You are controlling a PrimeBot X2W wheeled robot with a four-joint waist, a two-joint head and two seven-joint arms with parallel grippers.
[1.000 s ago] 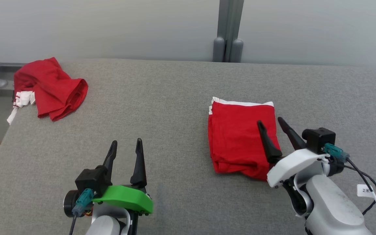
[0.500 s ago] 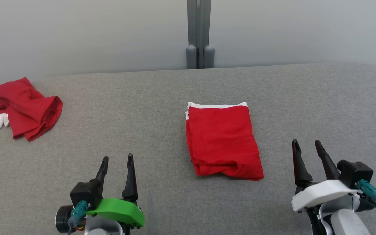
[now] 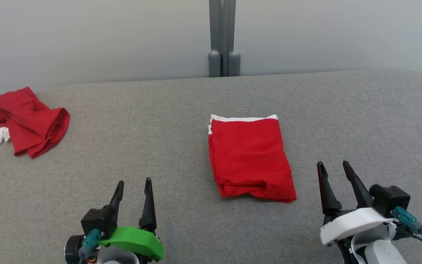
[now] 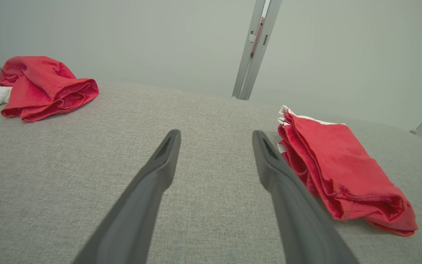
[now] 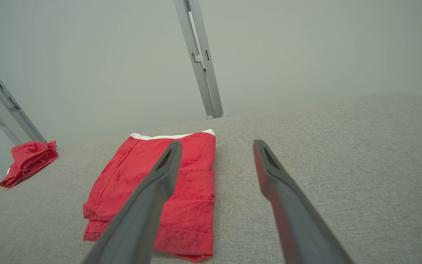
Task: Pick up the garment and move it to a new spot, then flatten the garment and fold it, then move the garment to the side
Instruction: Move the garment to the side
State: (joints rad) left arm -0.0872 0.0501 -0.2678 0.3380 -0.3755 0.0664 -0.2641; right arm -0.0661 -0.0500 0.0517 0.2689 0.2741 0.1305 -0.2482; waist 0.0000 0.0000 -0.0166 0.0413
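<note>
A red garment with a white waistband, folded into a neat rectangle, lies flat on the grey table near its middle; it is also in the left wrist view and the right wrist view. My left gripper hovers open at the lower left, well apart from the folded garment, nothing between its fingers. My right gripper stands open at the lower right, just right of the garment and clear of it.
A second red garment lies crumpled at the table's far left edge, with white trim hanging off; it shows too in the wrist views. A grey post rises behind the table against a pale wall.
A second ago my right gripper was over the folded garment; it has drawn back to the lower right, empty. The head camera swung right. My left gripper sank slightly in the last half second.
</note>
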